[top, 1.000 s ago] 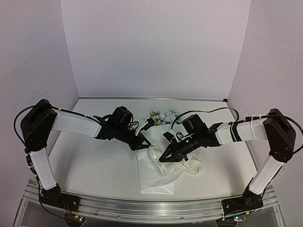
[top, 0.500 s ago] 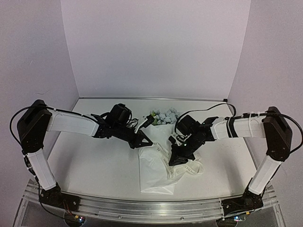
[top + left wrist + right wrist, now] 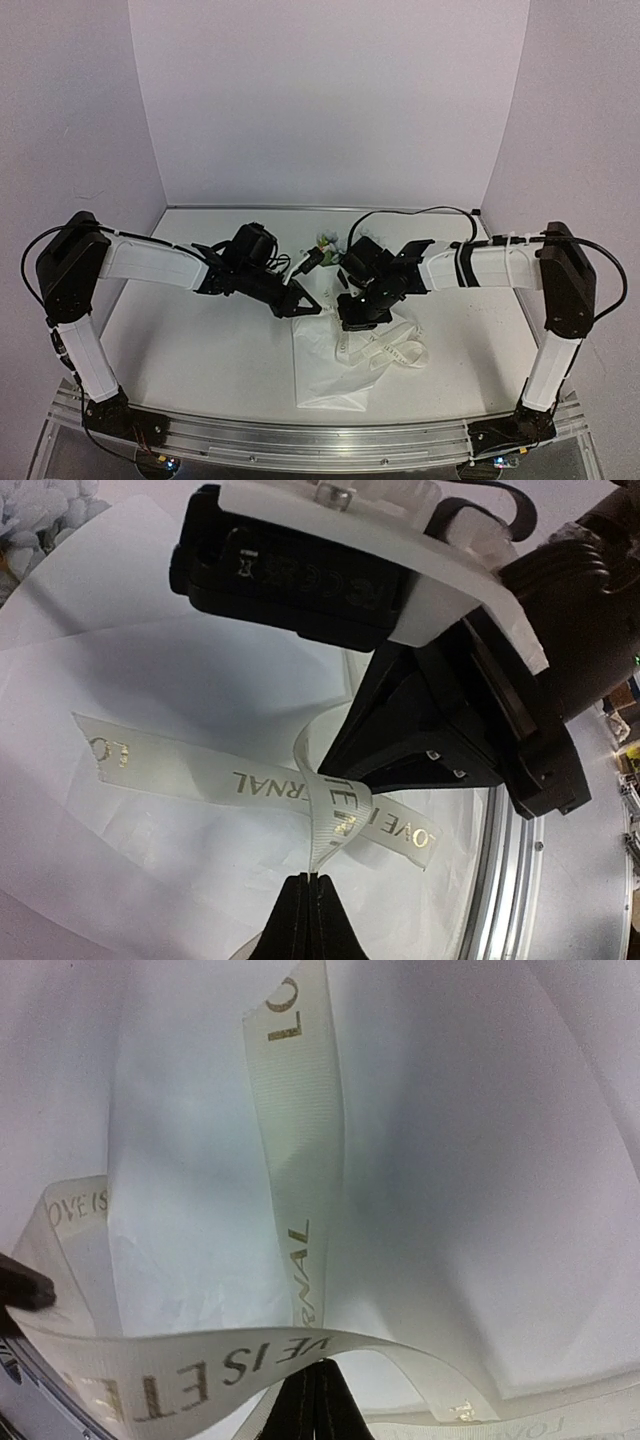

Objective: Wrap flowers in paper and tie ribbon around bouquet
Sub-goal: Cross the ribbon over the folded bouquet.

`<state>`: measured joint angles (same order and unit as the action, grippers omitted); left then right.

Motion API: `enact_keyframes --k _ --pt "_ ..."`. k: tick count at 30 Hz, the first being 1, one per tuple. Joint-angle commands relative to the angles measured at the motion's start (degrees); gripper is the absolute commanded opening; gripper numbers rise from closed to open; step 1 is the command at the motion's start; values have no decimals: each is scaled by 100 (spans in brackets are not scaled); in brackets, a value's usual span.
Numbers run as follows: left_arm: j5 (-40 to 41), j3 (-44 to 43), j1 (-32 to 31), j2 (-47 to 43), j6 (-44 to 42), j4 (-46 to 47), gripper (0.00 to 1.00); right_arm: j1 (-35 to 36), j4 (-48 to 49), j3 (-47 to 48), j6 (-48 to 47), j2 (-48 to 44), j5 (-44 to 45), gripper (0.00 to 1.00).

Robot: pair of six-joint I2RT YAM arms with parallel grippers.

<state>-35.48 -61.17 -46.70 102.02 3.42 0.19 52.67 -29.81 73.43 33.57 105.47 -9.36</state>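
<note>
The bouquet lies near the table's front, a white paper cone. A few flowers show past its far end, mostly behind my right arm; pale blooms fill a corner of the left wrist view. The cream ribbon, printed in gold letters, crosses over the paper. My left gripper is shut on one ribbon strand, which rises from its tips. My right gripper hangs right beside it, shut on another ribbon length at its tips.
An aluminium rail runs along the table's near edge, also seen as the rail close to the bouquet. Lavender walls close off the back and sides. A black cable loops above my right arm.
My right gripper has swung left and away over the bouquet, pulling its ribbon strand with it, and now sits next to the left gripper. The left arm has hardly moved.
</note>
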Motion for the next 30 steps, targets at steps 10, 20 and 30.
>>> enact_keyframes --k 10,20,30 --pt "58 -86 12 272 500 -385 7 150 154 -117 -161 -457 673 33" --pt "380 -395 12 396 363 -961 38 29 181 -154 -138 -814 756 53" --pt "2553 400 20 -1239 1652 -381 64 -88 -710 1690 -25 578 1098 59"
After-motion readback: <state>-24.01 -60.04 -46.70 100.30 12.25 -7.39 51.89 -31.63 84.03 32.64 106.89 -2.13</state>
